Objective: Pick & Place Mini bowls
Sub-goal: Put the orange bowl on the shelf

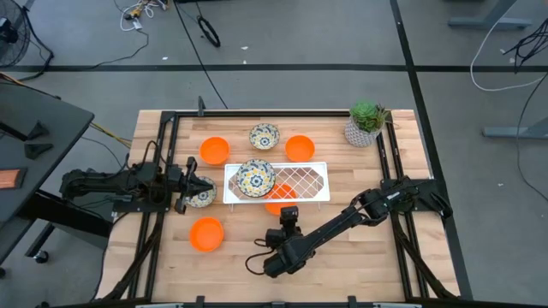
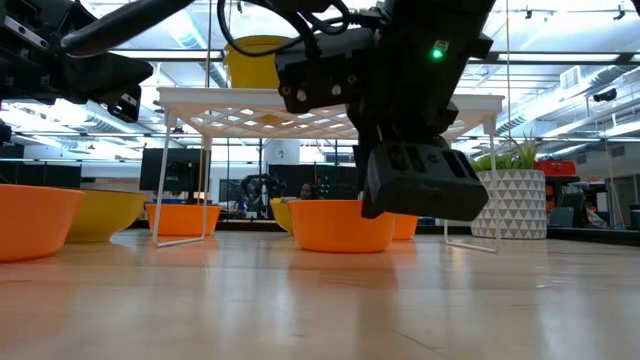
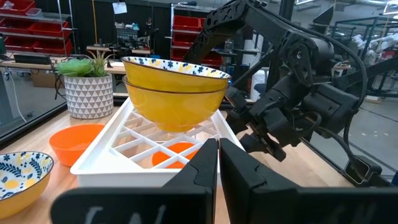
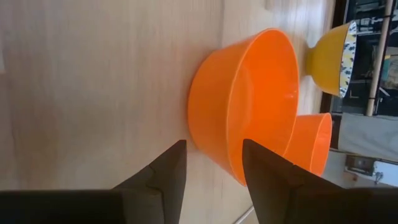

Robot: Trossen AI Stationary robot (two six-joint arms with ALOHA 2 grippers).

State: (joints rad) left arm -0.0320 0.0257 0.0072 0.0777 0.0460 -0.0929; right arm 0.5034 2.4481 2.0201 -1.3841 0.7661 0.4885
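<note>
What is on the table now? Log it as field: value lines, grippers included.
Rack: white rack, mid-table
On rack: two stacked floral bowls
Left gripper: shut, beside a loose floral bowl
Right gripper: open, at the orange bowl by the rack's near edge
Other bowls: three orange, one floral, on the tabletop
Plant: potted plant, far right corner

Two dark jointed arms, black cabling
</note>
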